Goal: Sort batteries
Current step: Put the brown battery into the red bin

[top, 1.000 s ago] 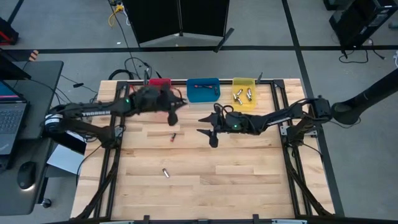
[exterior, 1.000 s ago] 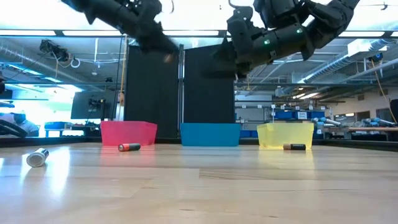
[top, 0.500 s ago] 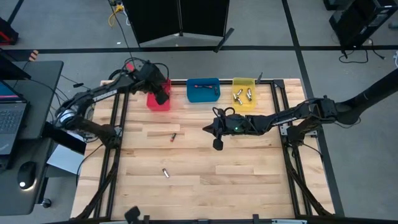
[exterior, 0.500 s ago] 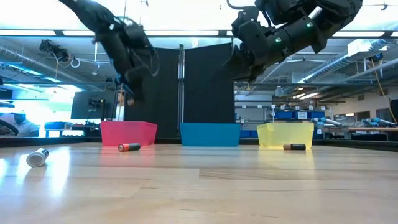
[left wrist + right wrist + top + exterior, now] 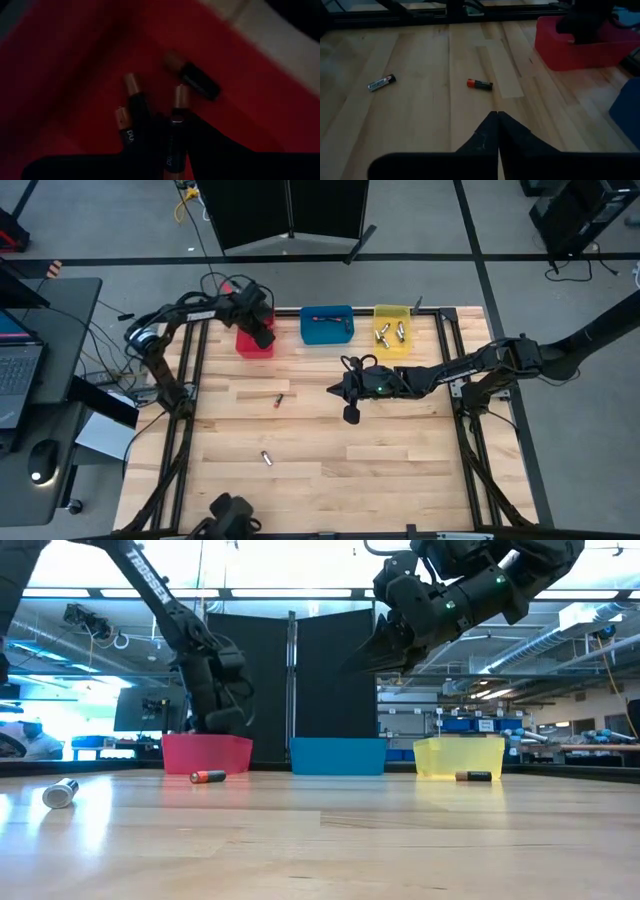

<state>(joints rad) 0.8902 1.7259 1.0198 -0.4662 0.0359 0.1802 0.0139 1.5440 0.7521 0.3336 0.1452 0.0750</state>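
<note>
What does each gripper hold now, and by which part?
The right gripper holds nothing; its jaws are shut above the table. The left gripper is over the red bin; it holds a battery between its fingertips.

Three batteries lie loose on the counter, well apart: a red-and-black cell (image 5: 279,399) toward 9 o'clock of the middle, a silvery one (image 5: 267,457) toward 7 o'clock, and a dark one in front of the yellow bin. Several silvery cells (image 5: 390,332) rest in the yellow bin at 1 o'clock. Copper-tipped dark cells (image 5: 195,80) lie in the red bin at 11 o'clock.
</note>
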